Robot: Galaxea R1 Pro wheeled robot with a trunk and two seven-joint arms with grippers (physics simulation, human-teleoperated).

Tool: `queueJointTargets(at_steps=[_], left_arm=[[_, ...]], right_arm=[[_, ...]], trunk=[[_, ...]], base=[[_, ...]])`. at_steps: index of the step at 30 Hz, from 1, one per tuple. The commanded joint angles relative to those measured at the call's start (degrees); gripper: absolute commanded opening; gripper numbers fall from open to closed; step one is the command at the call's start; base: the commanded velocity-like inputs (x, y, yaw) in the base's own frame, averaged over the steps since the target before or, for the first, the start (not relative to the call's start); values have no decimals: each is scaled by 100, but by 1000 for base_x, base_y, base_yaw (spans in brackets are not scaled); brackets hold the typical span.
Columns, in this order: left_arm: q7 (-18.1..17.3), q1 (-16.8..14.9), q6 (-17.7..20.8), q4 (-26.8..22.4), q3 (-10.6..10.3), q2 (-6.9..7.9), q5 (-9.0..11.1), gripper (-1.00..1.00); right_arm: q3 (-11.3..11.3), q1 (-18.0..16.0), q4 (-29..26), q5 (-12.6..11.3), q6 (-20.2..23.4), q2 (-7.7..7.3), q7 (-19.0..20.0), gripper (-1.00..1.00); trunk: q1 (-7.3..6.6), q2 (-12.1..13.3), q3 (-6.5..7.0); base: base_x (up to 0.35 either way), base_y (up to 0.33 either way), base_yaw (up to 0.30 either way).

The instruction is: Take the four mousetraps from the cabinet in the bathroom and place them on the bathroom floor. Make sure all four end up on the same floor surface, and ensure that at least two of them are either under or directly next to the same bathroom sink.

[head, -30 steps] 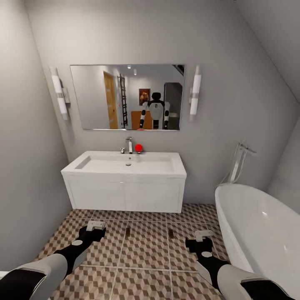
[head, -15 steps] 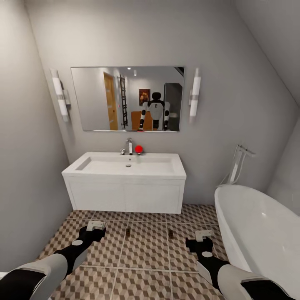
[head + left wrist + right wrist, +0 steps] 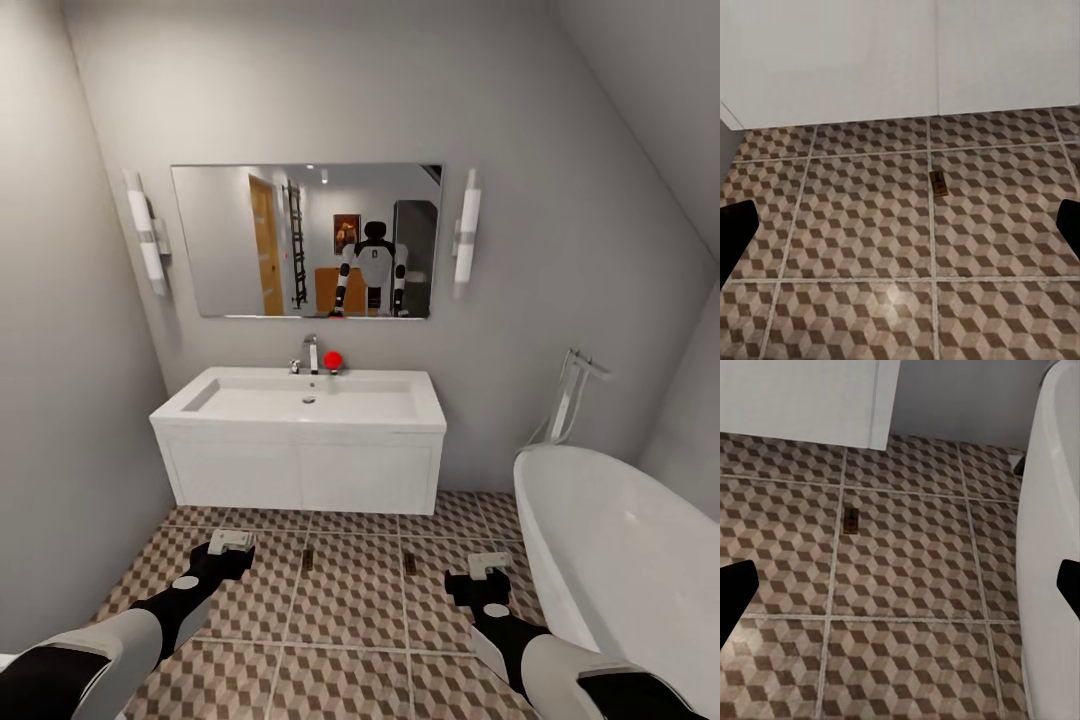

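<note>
Two mousetraps lie flat on the bathroom floor (image 3: pixel 350 600) in front of the bathroom sink (image 3: pixel 305 400): one (image 3: pixel 307 558) to the left, one (image 3: pixel 410 562) to the right. The left wrist view has the left mousetrap (image 3: pixel 938 184) ahead of the open fingers (image 3: pixel 735 232). The right wrist view has the other mousetrap (image 3: pixel 852 520) ahead of its open fingers (image 3: pixel 1069 579). My left gripper (image 3: pixel 230 543) and right gripper (image 3: pixel 489 565) hover well above the tiles, both empty. The mirror reflects the orange-brown cabinet (image 3: pixel 340 288) behind me.
A white oval bathtub (image 3: pixel 620 560) with a floor-standing tap (image 3: pixel 572 390) fills the right side. A grey wall (image 3: pixel 70 420) closes the left. A small red object (image 3: pixel 332 359) sits by the chrome tap (image 3: pixel 311 351). A mirror (image 3: pixel 305 240) hangs between two wall lamps.
The whole head view has shifted slightly, with sink and mirror a little lower in the picture, so the camera moved. Both arms and the two mousetraps kept their places.
</note>
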Motion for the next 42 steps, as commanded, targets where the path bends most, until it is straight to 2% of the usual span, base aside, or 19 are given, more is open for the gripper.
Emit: queueJointTargets(at_steps=[1,12,16,24,28,34,35,42], left_arm=[[2,-5,-19,8,-48,0,41,100],[8,-5,-19,5,-44,-33,46,100],[7,9,-26,5,-43,-40,48,100],[10,240,-43,4,-43,-40,49,100],[41,431,-31,4,-42,-40,52,100],[65,860,11,6,-42,-26,57,100],[65,860,11,6,-42,-26,57,100],[53,1500,63,5,-42,14,51,100]], right_arm=[[34,-8,14,30,-8,2,-42,100],[30,-8,25,9,0,-14,-34,100],[29,40,51,-9,7,-6,-25,100],[28,411,64,-7,23,-21,-10,100],[29,691,67,-7,55,-23,0,100],[35,1298,69,0,296,-7,7,100],[35,1298,69,0,296,-7,7,100],[30,2051,69,-1,649,-24,24,100]], trunk=[[-21,34,9],[-263,476,207],[-263,476,207],[-263,476,207],[-263,476,207],[-263,476,207],[-263,476,207],[-263,476,207]], base=[[0,0,0],[0,0,0],[0,0,0],[0,0,0],[0,0,0],[0,0,0],[0,0,0],[0,0,0]])
